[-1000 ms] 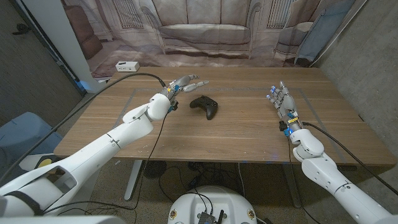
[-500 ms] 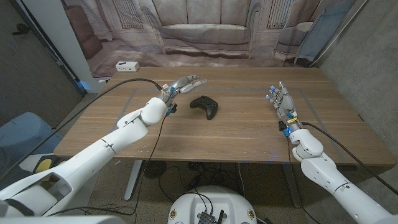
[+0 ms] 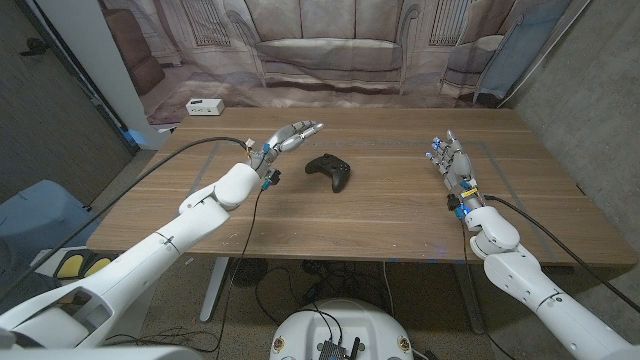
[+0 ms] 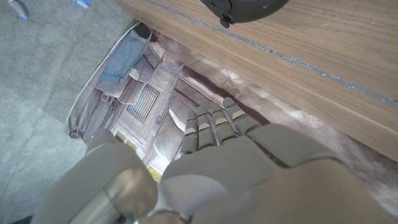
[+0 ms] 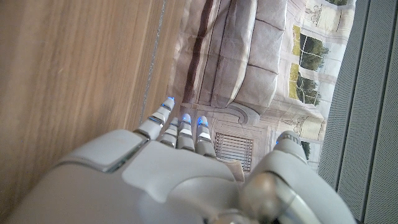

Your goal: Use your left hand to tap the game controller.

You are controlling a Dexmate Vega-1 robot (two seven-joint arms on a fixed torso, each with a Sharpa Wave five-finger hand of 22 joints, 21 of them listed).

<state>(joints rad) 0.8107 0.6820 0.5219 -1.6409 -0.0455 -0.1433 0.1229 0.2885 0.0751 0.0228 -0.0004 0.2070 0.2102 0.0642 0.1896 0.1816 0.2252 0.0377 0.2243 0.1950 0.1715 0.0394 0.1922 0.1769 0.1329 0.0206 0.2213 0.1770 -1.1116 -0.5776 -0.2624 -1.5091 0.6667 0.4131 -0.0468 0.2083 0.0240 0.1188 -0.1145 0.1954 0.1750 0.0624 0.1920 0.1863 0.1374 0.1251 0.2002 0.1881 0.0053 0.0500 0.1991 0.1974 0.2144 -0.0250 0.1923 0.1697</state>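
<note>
Wooden table (image 3: 380,215) spans the head view, a printed sofa backdrop (image 3: 330,50) hanging behind its far edge. A small white box (image 3: 205,106) lies on the table at the far left corner.

My left hand (image 3: 290,136) hangs over the table's far left part, fingers stretched out together and carrying nothing. It sits just beside and beyond the game controller (image 3: 328,171), not touching. In the left wrist view the fingers (image 4: 211,121) point past the table edge at the backdrop, the controller's dark body (image 4: 245,9) off to one side.

My right hand (image 3: 452,160) stands at the table's right, well apart from the controller, fingers extended and loosely spread, empty.

Game controller: black, lying left of table centre, grips toward me.

Handling judgement: rigid plastic shell, light, likely to skate on the smooth wood if nudged sideways. No grasp needed; I would tap straight down on the flat middle of the top face, clear of sticks and buttons.
</note>
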